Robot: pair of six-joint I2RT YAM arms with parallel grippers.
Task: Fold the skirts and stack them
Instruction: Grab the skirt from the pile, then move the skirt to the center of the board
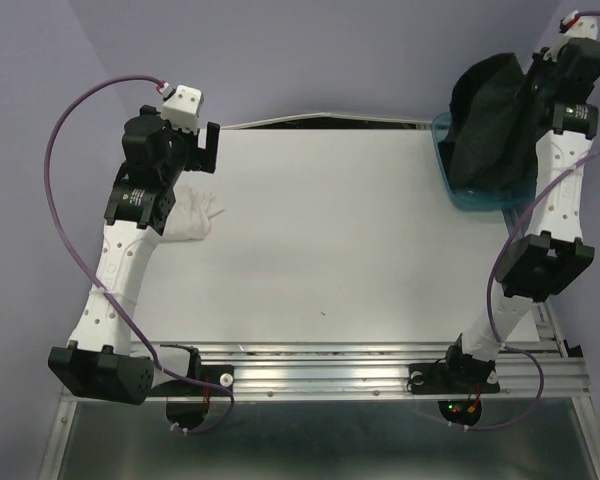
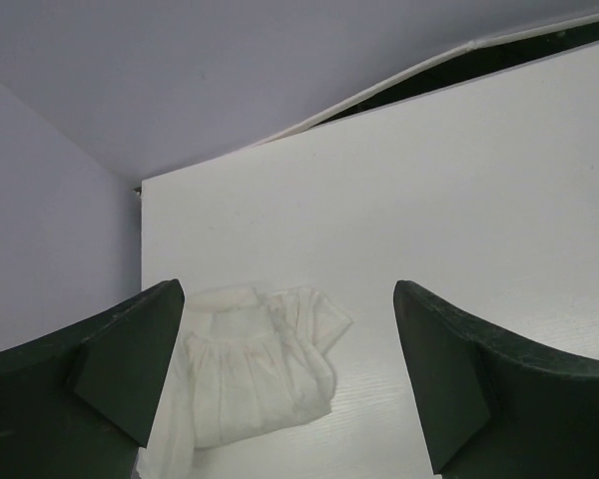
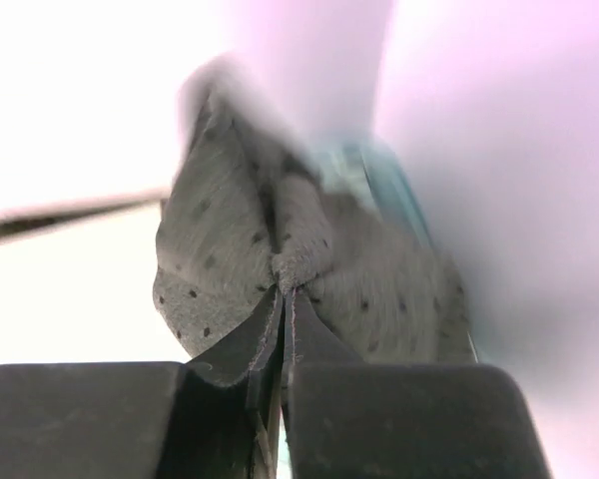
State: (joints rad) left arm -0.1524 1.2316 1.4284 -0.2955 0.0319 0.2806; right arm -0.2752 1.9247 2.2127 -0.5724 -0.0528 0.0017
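White skirt sits roughly folded at 9 o'clock on surface. Dark skirt hangs over bin at 2 o'clock, pinched in right gripper. Left gripper is spread, empty. Dark skirt's fold and stacking are left.

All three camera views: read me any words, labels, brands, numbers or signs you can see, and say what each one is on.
None. No word, label, brand, number or sign can be read in any view: not on the white pleated cloth skirt, the charcoal dotted cloth skirt, the teal plastic bin or the white tabletop.
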